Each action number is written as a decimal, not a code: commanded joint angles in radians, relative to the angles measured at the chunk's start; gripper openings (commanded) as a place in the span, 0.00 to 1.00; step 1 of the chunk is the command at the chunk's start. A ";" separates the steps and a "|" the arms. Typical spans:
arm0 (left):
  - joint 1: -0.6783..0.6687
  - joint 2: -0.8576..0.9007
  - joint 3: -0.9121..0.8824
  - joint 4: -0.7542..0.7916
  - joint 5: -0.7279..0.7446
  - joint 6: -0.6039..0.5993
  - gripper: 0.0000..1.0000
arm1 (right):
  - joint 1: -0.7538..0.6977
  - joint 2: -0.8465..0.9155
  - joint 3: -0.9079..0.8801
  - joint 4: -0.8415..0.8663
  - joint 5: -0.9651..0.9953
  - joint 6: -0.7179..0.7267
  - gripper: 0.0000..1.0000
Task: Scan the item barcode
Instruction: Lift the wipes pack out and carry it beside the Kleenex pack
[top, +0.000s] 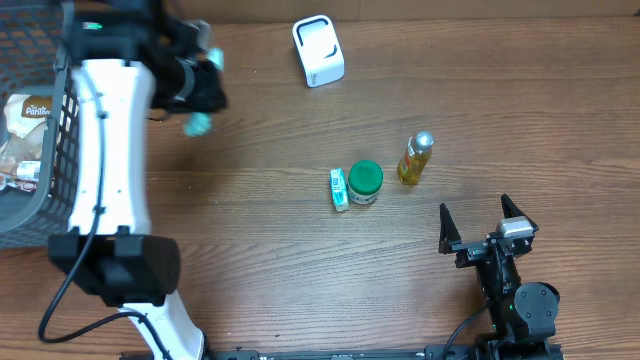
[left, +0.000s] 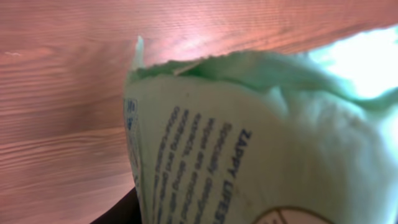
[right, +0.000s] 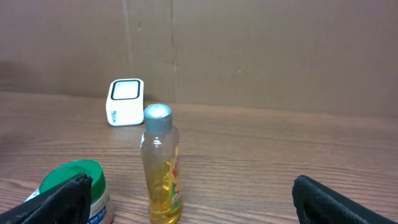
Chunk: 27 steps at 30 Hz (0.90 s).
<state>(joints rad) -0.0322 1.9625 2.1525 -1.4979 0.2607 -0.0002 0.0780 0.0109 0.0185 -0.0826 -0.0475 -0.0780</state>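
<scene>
A pale green soft packet (left: 249, 143) with blue print fills the left wrist view, held well above the wooden table. From overhead its teal ends (top: 198, 124) stick out on either side of my left gripper (top: 203, 90), which is shut on it at the back left. The white scanner box (top: 318, 50) stands at the back centre, well to the right of the packet, and shows again in the right wrist view (right: 125, 102). My right gripper (top: 487, 222) rests near the front right, open and holding nothing (right: 196, 199).
A green-lidded jar (top: 365, 182) and a small teal-and-white box (top: 339, 188) sit mid-table. A yellow bottle (top: 416, 158) with a silver cap stands to their right, in front of my right gripper. A wire basket (top: 25, 45) with snack packs is at the far left.
</scene>
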 joint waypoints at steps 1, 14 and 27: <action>-0.097 -0.020 -0.146 0.066 -0.032 -0.079 0.40 | -0.004 -0.008 -0.011 0.002 -0.003 -0.002 1.00; -0.401 -0.020 -0.680 0.511 -0.325 -0.478 0.25 | -0.004 -0.008 -0.011 0.002 -0.003 -0.002 1.00; -0.417 -0.020 -0.789 0.609 -0.339 -0.531 0.60 | -0.004 -0.008 -0.011 0.002 -0.003 -0.002 1.00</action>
<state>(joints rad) -0.4511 1.9640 1.3731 -0.8913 -0.0551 -0.5072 0.0780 0.0109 0.0185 -0.0834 -0.0483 -0.0788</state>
